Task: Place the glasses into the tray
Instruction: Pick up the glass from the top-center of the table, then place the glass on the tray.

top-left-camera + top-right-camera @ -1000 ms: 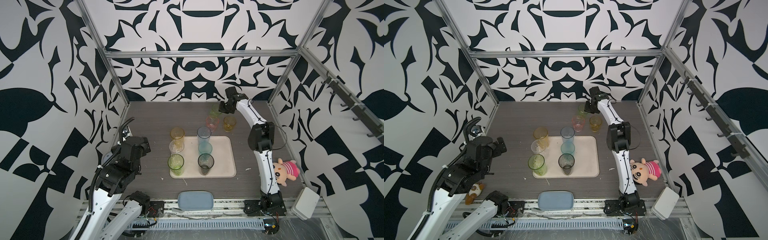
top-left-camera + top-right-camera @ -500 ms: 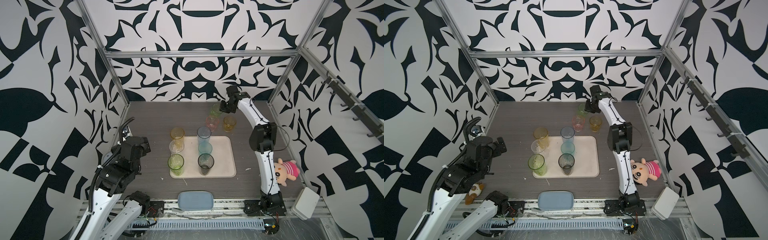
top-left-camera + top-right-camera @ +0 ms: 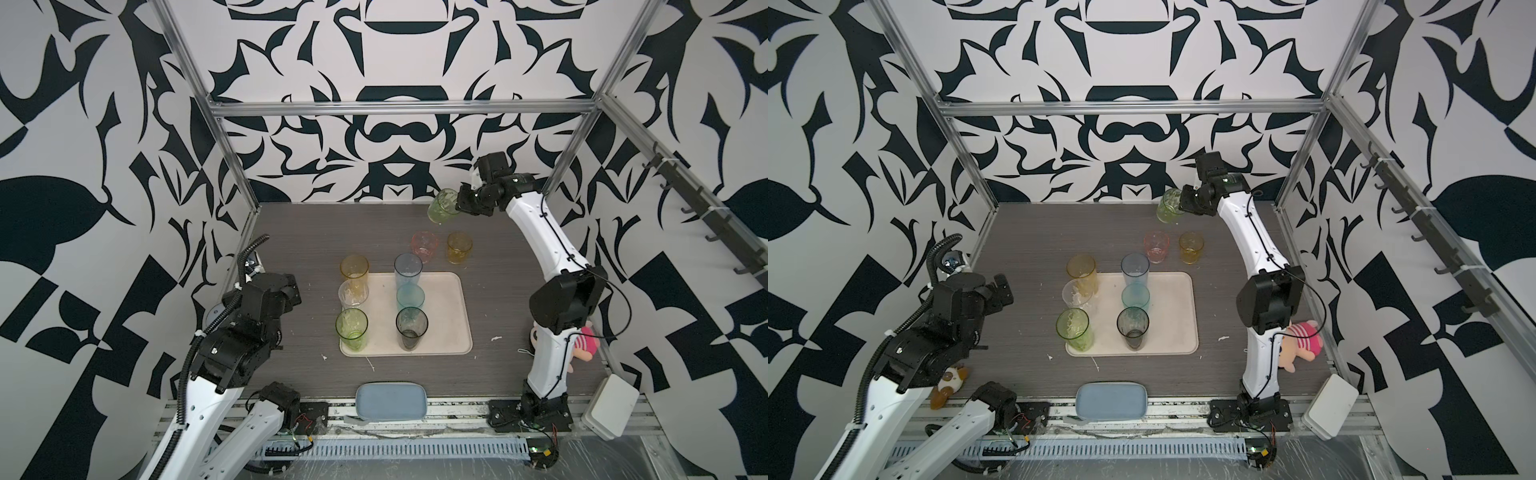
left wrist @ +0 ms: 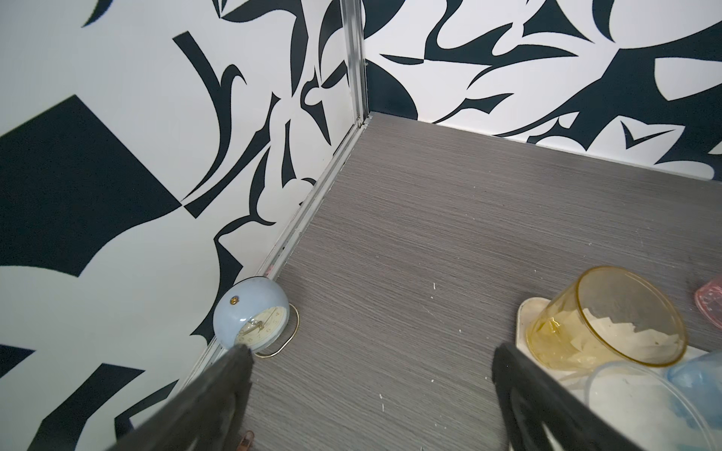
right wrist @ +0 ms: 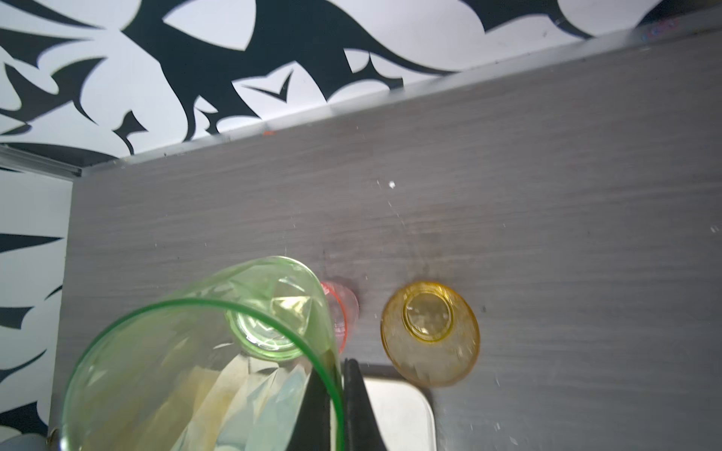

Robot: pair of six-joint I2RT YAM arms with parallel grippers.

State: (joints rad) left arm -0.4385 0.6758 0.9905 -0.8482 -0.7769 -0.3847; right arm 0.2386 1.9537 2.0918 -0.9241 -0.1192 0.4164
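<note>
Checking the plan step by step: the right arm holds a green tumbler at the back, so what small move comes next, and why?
Probably carry it over the pink glass and amber glass toward the bare right end of the tray. The right gripper is shut on the rim of the green tumbler, the tumbler hangs tilted, seemingly off the table, and that end holds nothing.

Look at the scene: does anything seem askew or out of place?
Yes: the pale green tumbler hangs tilted above the far end of the table, its rim pinched in the right gripper. White scraps dot the surface.
</note>
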